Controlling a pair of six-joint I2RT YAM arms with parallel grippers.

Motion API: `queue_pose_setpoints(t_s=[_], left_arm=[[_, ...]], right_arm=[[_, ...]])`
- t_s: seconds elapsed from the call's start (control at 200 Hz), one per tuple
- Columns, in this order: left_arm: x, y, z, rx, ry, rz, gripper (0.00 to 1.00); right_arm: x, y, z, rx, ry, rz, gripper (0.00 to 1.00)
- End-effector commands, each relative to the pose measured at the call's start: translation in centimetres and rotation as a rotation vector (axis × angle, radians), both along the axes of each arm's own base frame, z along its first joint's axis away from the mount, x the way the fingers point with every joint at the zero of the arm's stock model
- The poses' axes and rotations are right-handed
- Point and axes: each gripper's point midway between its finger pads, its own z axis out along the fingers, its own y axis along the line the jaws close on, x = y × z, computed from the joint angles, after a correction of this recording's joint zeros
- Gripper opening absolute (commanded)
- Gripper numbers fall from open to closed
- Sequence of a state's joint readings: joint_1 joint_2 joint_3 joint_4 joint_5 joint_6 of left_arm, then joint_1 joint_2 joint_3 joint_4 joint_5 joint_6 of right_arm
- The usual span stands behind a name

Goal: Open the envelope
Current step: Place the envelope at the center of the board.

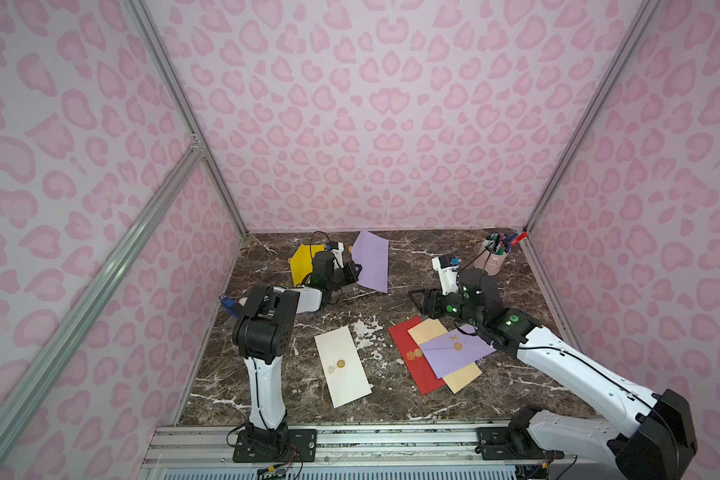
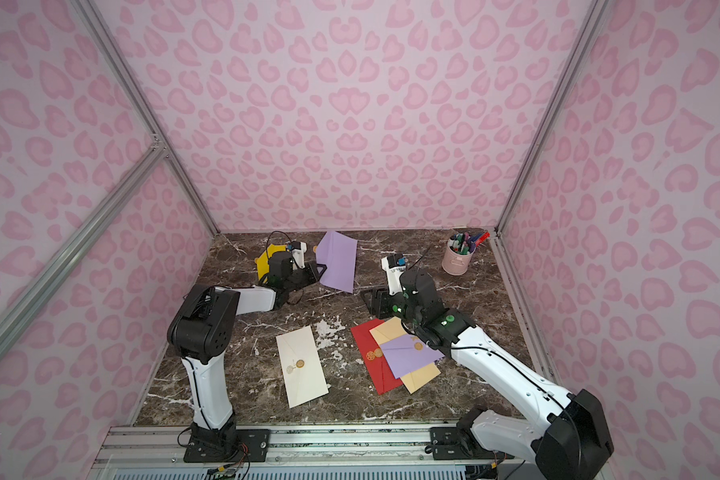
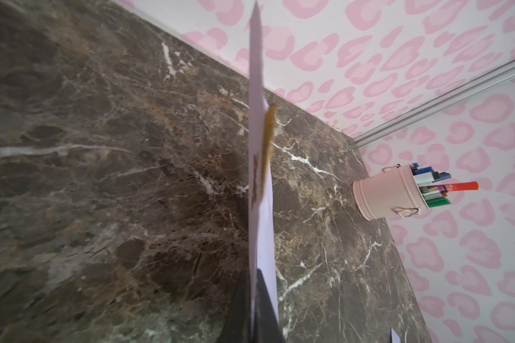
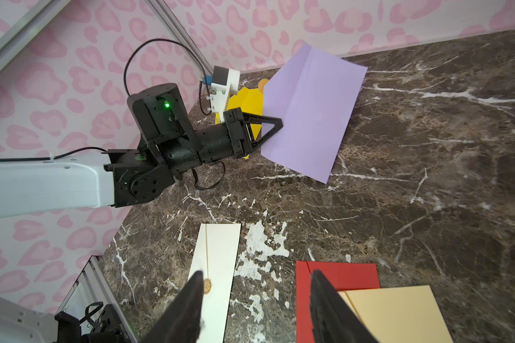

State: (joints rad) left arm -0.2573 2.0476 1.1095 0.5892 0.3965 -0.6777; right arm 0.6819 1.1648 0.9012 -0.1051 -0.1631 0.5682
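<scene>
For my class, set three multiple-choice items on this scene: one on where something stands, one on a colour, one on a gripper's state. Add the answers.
1. Where on the table does the pink pen cup stand?
A. far right corner
B. front edge
C. centre

2. Which colour lies on top of the stack of three envelopes?
A. red
B. cream
C. purple

3. The left gripper is:
A. open and empty
B. shut on the upright purple envelope
C. shut on a pen

Answers:
1 A, it sits by the back wall next to the right corner post.
2 C, purple overlaps the cream and the red.
3 B, it pinches the envelope's edge and holds it on end.
</scene>
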Motion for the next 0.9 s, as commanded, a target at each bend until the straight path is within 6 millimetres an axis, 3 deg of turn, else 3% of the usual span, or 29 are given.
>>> queue_pose_setpoints(t_s=[0.0, 0.4, 0.895], left_arm=[[0.9, 0.3, -0.2, -0.008, -0.009, 0.021, 0.04], [1.2, 1.7, -2.9, 0.025, 0.055, 0.041, 0.04], [0.6, 2.6, -3.8, 0.030, 0.075, 0.047, 0.04]], right_arm=[[0.1, 0.1, 0.6, 0.012, -0.021, -0.001, 0.57], [0.1, -0.1, 0.5, 0.006, -0.022, -0.008, 0.57], [0.0, 0.2, 0.6, 0.019, -0.020, 0.005, 0.52]])
